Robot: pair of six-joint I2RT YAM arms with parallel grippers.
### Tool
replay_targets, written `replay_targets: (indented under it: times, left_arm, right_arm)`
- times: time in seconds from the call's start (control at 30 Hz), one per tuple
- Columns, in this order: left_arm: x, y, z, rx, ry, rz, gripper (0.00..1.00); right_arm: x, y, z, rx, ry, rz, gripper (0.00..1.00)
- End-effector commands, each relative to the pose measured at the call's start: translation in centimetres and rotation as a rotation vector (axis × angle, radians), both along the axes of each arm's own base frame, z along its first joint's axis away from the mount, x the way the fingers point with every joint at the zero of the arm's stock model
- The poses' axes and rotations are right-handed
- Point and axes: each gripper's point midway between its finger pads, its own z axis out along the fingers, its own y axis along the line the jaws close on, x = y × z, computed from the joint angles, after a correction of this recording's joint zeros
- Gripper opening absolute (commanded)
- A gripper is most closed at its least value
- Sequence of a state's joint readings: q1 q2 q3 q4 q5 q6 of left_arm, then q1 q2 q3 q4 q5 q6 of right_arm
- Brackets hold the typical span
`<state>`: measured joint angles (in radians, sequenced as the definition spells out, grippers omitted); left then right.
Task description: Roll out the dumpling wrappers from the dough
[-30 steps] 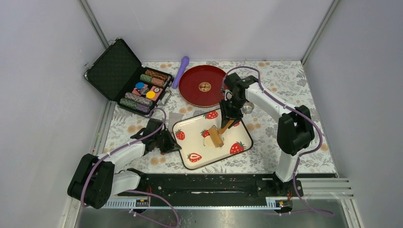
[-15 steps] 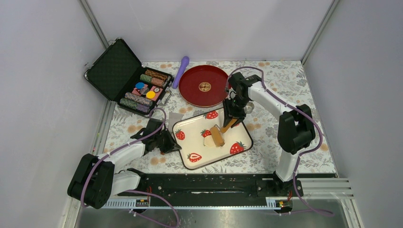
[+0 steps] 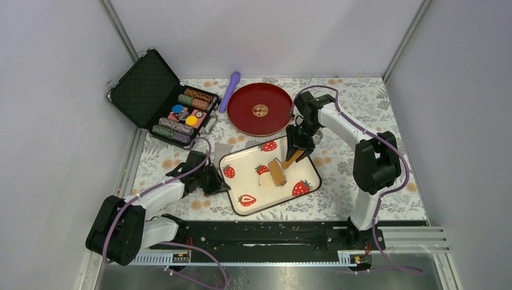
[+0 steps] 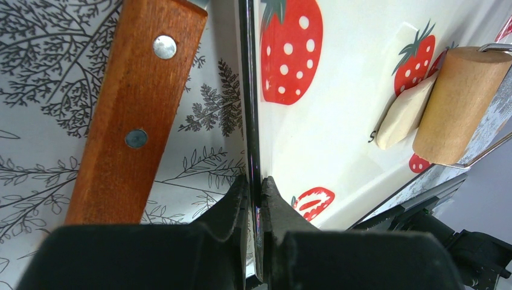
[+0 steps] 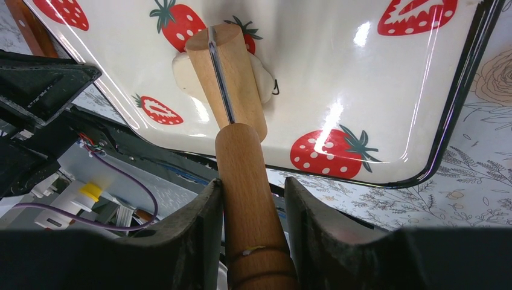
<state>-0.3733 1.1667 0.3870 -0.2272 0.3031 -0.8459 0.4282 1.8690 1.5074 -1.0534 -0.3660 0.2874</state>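
The strawberry tray [image 3: 302, 172] is sitting mid-bench, and the left tool [image 4: 255, 193] is pinching its left rim, jaws closed on the edge. The right tool [image 5: 252, 205] is loosely straddling the wooden roller's [image 5: 226, 72] handle, a gap showing on one side, while the roller is lying on the dough [image 5: 181, 72] near the tray's centre.

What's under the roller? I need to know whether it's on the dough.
The dough lies under the roller, showing on both sides. Its middle is covered, so how flat it is can't be seen.
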Motion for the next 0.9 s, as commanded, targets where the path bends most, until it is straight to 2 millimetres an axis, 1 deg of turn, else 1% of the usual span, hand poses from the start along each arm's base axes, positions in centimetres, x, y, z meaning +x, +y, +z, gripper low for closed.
replay_targets:
  times: [0.0,0.87]
  left_arm:
    - [-1.9,3.7,-2.6,0.198,0.075,0.023,0.0]
    - [-1.7,3.7,-2.6,0.204,0.075,0.022,0.0]
  right_arm:
    - [0.0,-12.4,-4.9,-0.601,0.007,0.093,0.0]
    - [0.4,-13.7,-3.9,-0.66,-0.032,0.087,0.0]
